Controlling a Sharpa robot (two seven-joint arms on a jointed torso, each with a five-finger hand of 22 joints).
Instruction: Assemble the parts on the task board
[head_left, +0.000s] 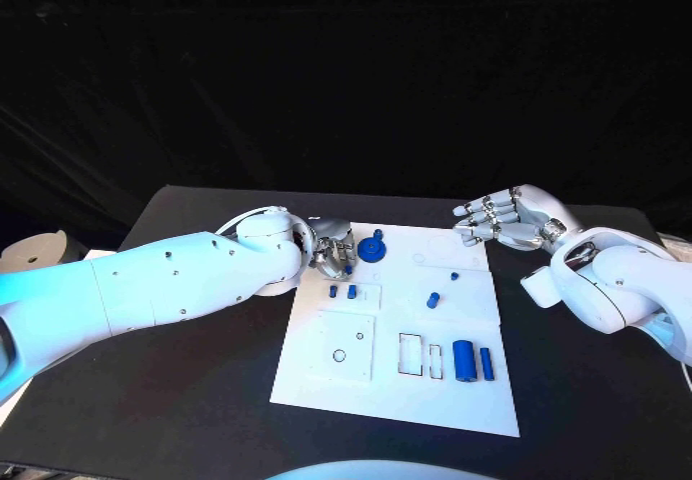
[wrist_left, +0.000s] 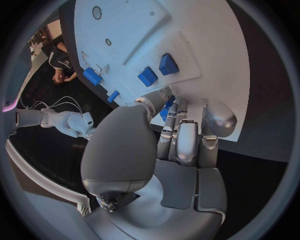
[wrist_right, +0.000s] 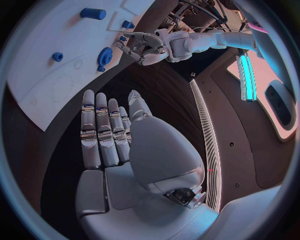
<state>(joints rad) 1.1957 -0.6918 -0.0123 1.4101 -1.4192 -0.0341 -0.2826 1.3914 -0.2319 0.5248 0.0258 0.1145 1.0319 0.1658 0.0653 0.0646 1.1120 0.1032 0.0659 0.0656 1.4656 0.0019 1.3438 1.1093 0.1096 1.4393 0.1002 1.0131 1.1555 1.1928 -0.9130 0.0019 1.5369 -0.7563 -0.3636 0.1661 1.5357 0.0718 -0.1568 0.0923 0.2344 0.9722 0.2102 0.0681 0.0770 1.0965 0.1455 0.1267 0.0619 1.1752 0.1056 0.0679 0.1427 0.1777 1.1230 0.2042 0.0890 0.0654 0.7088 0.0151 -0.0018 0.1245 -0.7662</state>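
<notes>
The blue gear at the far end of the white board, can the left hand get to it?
Probably yes. The left hand sits right beside the blue gear on the task board, and nothing shows between its fingers and the gear.

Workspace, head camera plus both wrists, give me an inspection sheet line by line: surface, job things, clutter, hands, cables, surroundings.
Surface: black table, with the white task board lying flat in the middle.
Job's things: blue gear at the board's far edge; large blue cylinder by the near right slots; small blue pieces mid-board.
Clutter: nothing seen.
Hands: left hand at the board's far left corner, beside the gear, whether it is touching cannot be told; right hand off the far right corner, fingers apart, holding nothing.
Cables: thin white wires at the left wrist.
Surroundings: black backdrop.
</notes>
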